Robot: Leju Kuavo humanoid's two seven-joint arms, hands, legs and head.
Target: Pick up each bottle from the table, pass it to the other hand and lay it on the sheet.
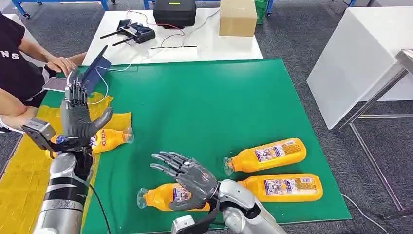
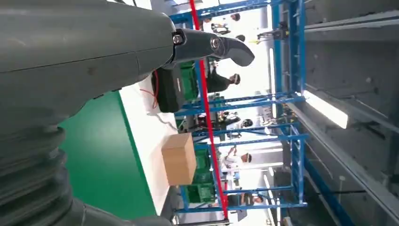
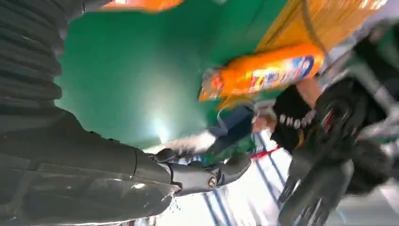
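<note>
A: Bottles checked left to right. One bottle lay on the yellow sheet at the table's left edge, just behind the left hand, which was raised, fingers spread, holding nothing.

B: And the right hand?

A: It hovered over the nearest bottle on the green mat, fingers apart, not gripping. Whether it touched the bottle could not be told. Two more bottles lay to the right, side by side.

B: Judgement on the grasp?

A: Best to close around the middle of the body, across the label, not at the neck, so a free end is left for the left hand to take. Lying bottles roll; press down squarely.

B: Anything else?

A: A person's hand rested at the far left corner.
</note>
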